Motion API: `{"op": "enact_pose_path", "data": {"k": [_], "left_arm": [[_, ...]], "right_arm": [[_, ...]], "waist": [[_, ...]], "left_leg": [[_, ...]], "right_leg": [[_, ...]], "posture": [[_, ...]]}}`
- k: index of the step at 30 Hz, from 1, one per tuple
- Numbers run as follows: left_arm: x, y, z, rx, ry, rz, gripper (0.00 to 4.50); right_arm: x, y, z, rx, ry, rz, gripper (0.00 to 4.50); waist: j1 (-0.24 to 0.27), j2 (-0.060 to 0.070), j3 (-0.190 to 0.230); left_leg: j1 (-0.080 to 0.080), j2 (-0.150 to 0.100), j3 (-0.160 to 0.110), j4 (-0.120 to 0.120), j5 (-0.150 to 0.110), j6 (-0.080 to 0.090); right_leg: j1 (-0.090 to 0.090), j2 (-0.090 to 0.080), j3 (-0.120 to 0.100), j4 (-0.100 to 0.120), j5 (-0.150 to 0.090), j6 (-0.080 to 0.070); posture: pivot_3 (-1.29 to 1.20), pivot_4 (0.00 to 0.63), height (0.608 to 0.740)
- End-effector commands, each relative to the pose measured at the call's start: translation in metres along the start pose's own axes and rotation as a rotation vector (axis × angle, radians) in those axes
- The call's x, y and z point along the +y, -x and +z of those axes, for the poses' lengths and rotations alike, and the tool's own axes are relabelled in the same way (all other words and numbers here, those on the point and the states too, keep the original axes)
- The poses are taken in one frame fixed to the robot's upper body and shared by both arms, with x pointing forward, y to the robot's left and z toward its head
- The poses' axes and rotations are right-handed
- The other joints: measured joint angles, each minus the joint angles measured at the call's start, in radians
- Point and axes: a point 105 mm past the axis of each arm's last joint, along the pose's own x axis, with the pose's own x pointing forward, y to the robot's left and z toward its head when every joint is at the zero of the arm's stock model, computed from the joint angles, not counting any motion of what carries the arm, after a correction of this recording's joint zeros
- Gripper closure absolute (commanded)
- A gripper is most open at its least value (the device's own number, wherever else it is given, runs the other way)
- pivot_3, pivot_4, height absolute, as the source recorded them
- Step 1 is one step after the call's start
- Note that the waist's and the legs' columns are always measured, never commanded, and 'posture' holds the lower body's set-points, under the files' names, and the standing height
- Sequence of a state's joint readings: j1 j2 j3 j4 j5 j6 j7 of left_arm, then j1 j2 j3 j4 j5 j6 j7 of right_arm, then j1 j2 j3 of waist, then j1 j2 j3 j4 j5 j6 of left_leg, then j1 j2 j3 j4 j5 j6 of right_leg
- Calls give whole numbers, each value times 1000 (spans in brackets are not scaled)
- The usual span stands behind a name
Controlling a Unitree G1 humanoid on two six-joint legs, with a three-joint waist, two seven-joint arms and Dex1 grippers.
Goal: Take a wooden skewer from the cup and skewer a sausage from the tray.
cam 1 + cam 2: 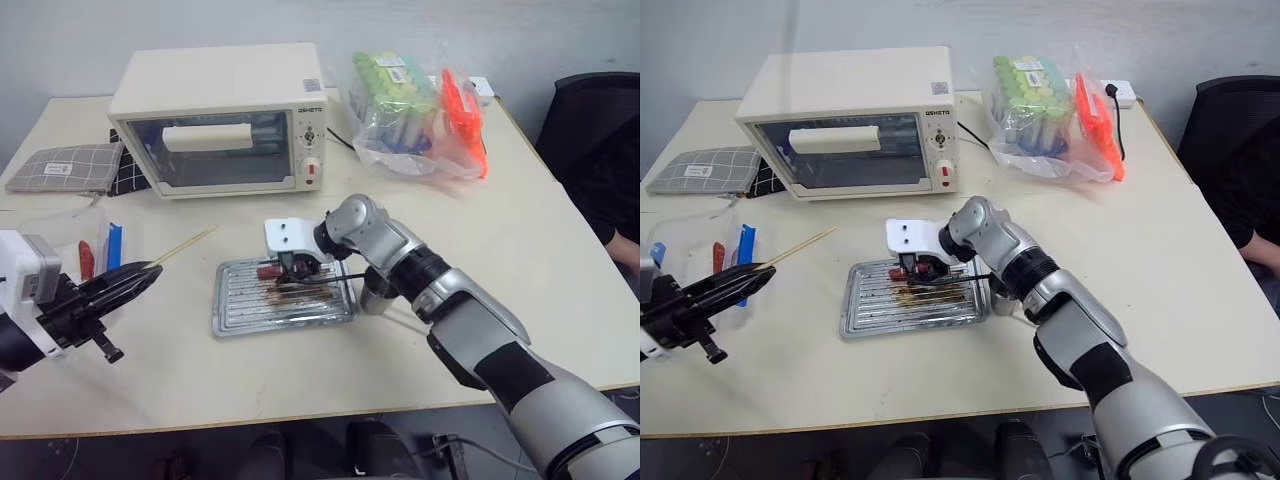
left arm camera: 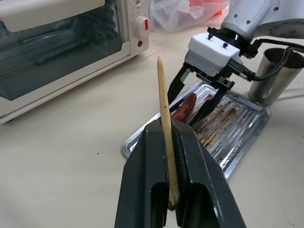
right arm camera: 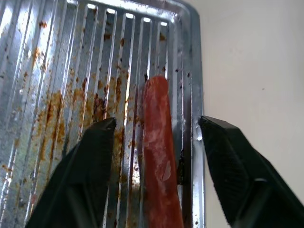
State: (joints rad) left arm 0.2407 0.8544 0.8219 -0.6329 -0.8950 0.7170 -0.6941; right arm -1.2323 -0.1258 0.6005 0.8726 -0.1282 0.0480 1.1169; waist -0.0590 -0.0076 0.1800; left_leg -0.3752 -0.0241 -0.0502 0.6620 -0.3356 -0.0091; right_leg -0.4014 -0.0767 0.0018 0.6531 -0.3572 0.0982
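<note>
A pale cream rectangular desk [image 1: 560,300] with rounded corners stands against a plain grey-blue wall [image 1: 300,20]. A black office chair [image 1: 600,130] sits at its far right corner (only the backrest shows). The floor beneath the near edge lies dark. Soft, even light falls across the desktop.

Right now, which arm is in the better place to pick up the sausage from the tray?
The right arm. Its end effector is open with one finger on each side of the sausage in the tray. The left end effector is away from the tray and shut on the skewer.
</note>
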Motion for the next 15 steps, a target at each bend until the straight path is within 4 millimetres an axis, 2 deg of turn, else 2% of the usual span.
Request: {"op": "enact_pose_path", "data": {"k": [1, 8, 11, 14, 15], "left_arm": [[1, 1, 8, -19, -50, 3, 4500], [1, 0, 9, -25, -50, -3, 4500], [2, 0, 8, -25, -50, -6, 4500], [3, -1, 8, -24, -50, -8, 4500], [3, -1, 8, -25, -51, -9, 4500]], "right_arm": [[-6, 2, 8, -19, 22, -23, 2479], [-5, 0, 4, -15, 15, -22, 2479], [-4, -1, 4, -20, 10, -17, 2979], [-4, -1, 5, -23, 5, -18, 3785], [-4, -1, 4, -22, 4, -19, 3785]], "waist": [[-1, 0, 0], [-1, 0, 0], [-1, 0, 0], [-2, 0, 0], [-2, 0, 0]], "left_leg": [[0, 0, 0, 0, 0, 0], [0, 0, 0, 0, 0, 0], [0, 0, 0, 0, 0, 0], [0, 0, 0, 0, 0, 0], [0, 0, 0, 0, 0, -1]], "right_leg": [[0, 0, 0, 0, 0, 0], [0, 0, 0, 1, 0, 0], [0, 0, 0, 1, 0, 0], [0, 0, 0, 1, 0, 0], [-1, 0, 0, 1, 0, 0]], "posture": [[0, 150, 740], [0, 150, 740], [0, 150, 740], [0, 150, 740], [0, 150, 740]]}}
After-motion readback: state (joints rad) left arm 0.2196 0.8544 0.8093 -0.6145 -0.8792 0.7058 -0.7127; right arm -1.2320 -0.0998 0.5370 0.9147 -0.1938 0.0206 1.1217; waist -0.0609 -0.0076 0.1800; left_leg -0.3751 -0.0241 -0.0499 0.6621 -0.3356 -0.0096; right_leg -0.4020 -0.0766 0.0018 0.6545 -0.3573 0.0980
